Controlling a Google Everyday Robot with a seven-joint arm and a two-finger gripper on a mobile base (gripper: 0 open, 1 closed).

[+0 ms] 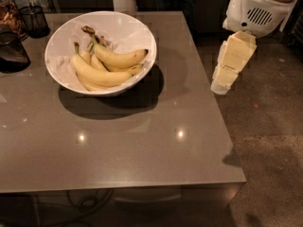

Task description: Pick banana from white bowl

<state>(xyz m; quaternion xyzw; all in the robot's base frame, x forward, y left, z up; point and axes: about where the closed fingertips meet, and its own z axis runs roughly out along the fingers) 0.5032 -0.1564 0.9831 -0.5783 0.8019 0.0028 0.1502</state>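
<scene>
Camera view: approach step; end effector hangs beside desk edge, well apart from bowl, state we cannot tell; next we reach over to banana.

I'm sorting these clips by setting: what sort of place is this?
Probably a kitchen or break area: a grey table holds a white bowl of bananas, with dark glass jars at its far left corner. The gripper hangs just off the table's right edge, above the floor.
</scene>
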